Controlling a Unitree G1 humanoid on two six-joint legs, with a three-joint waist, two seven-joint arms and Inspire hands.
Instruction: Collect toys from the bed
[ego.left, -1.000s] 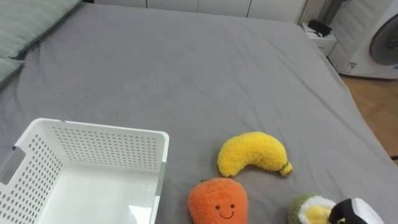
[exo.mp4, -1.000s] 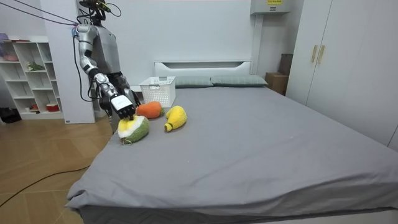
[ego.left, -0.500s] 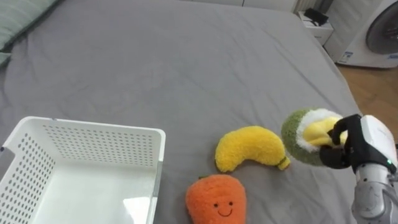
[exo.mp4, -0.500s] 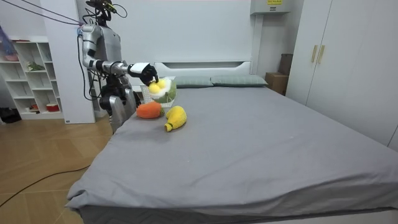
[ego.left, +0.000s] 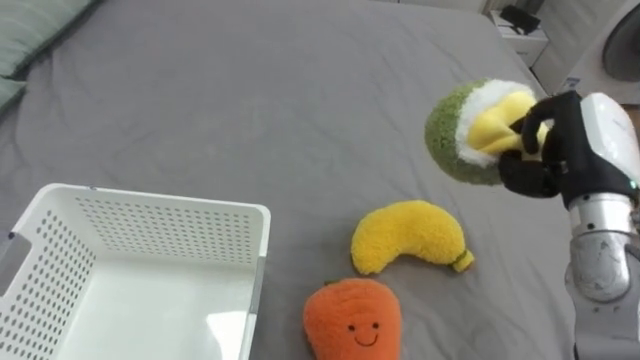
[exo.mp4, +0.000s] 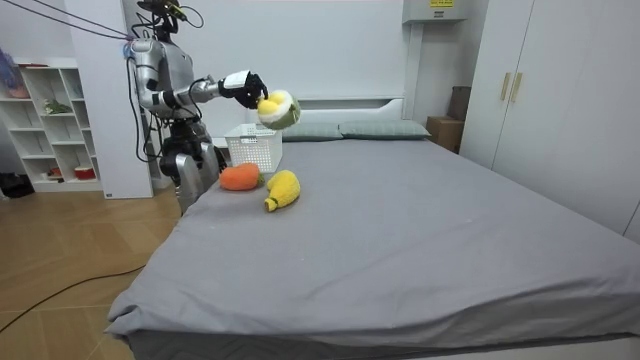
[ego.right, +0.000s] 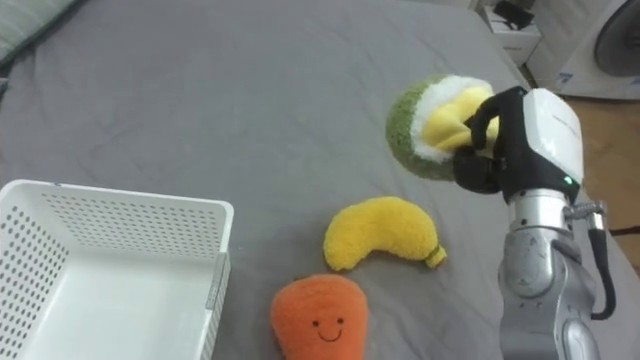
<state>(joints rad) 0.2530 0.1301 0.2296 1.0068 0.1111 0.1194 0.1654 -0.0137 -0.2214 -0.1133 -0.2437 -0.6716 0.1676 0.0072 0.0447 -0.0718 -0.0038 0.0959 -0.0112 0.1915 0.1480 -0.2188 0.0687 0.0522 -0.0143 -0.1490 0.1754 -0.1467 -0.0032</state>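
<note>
My right hand (ego.left: 560, 140) (ego.right: 515, 140) (exo.mp4: 243, 85) is shut on a round green plush toy (ego.left: 465, 130) (ego.right: 425, 125) (exo.mp4: 278, 108) with a white and yellow face, held up in the air over the grey bed (ego.left: 250, 110). Below it lie a yellow plush banana (ego.left: 410, 238) (ego.right: 382, 235) (exo.mp4: 282, 188) and an orange plush carrot (ego.left: 352, 318) (ego.right: 320, 318) (exo.mp4: 240, 177) with a smiling face. A white perforated basket (ego.left: 120, 275) (ego.right: 100, 270) (exo.mp4: 254, 147) stands on the bed at my lower left, empty.
Pillows (ego.left: 35, 25) lie at the far left of the bed. The bed's right edge drops to a wooden floor (ego.left: 630, 70), where a white bedside unit (ego.left: 525, 22) stands. I stand at the bedside near a white shelf (exo.mp4: 50, 125).
My right hand has lifted the green plush toy from the bed, higher and further out over the bed. Banana, carrot and basket stay put.
</note>
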